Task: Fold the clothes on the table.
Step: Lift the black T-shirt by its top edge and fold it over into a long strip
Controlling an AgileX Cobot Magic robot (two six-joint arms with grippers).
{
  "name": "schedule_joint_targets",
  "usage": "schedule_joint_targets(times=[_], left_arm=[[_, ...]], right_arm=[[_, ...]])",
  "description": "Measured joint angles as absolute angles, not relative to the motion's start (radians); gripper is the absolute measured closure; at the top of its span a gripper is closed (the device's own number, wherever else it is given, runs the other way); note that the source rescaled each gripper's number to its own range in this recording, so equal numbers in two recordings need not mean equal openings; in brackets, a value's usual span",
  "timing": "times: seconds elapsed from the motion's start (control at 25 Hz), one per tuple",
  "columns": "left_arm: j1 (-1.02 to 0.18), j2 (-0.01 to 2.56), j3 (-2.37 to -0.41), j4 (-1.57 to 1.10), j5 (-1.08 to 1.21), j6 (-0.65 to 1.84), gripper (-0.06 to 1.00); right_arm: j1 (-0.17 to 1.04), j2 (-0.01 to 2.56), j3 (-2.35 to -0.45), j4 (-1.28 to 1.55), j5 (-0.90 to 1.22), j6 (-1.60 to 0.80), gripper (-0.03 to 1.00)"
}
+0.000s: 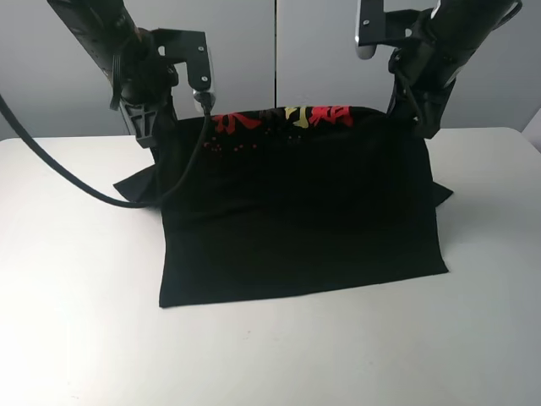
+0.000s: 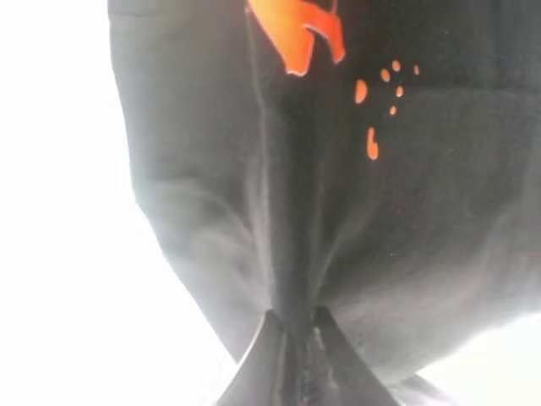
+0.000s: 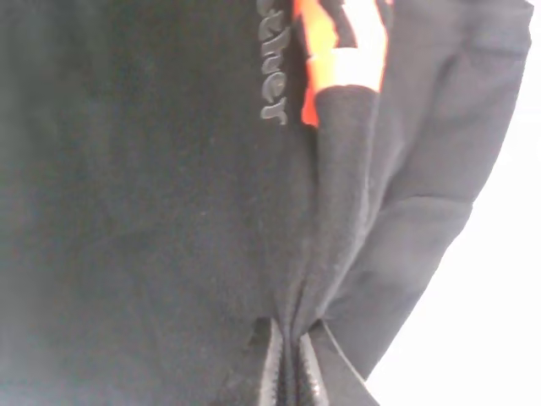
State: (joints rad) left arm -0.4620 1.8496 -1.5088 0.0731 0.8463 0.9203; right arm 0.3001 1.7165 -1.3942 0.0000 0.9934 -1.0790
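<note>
The clothes (image 1: 296, 220) are one black T-shirt with red and yellow characters and small red dots along its raised far edge. That edge hangs lifted between both arms, while the near hem lies flat on the white table (image 1: 76, 338). My left gripper (image 1: 156, 135) is shut on the shirt's far left part; the left wrist view shows its fingers (image 2: 254, 364) pinching a fold of black cloth (image 2: 406, 220). My right gripper (image 1: 423, 123) is shut on the far right part, with a cloth ridge (image 3: 338, 186) running down between its fingers (image 3: 270, 364).
A black cable (image 1: 59, 173) loops from the left arm down over the table to the shirt's left side. The shirt's sleeves stick out at both sides. Bare white tabletop surrounds the shirt in front and to either side. A grey wall stands behind.
</note>
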Motion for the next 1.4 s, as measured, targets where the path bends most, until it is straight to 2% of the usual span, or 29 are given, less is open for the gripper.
schedule_joint_targets(times=[0.32, 0.52, 0.68, 1.0, 1.28, 1.4], left_arm=[[-0.464, 1.691, -1.509, 0.069, 0.885, 0.916, 0.94], [-0.464, 1.669, -1.509, 0.065, 0.919, 0.916, 0.94], [-0.468, 1.669, -1.509, 0.065, 0.858, 0.916, 0.94], [-0.468, 1.719, -1.509, 0.154, 0.646, 0.871, 0.94], [-0.468, 1.749, -1.509, 0.375, 0.365, 0.704, 0.94], [-0.459, 1.749, -1.509, 0.399, 0.304, 0.690, 0.94]], right_arm=[[0.300, 1.568, -1.394, 0.009, 1.140, -1.054, 0.97], [0.300, 1.528, -1.394, 0.013, 1.156, -1.024, 0.97], [0.300, 1.533, -1.394, 0.011, 1.152, -1.012, 0.97], [0.300, 1.606, -1.393, -0.130, 0.974, -0.975, 0.97], [0.300, 1.667, -1.392, -0.518, 0.620, -0.655, 0.97], [0.300, 1.667, -1.392, -0.566, 0.576, -0.604, 0.97]])
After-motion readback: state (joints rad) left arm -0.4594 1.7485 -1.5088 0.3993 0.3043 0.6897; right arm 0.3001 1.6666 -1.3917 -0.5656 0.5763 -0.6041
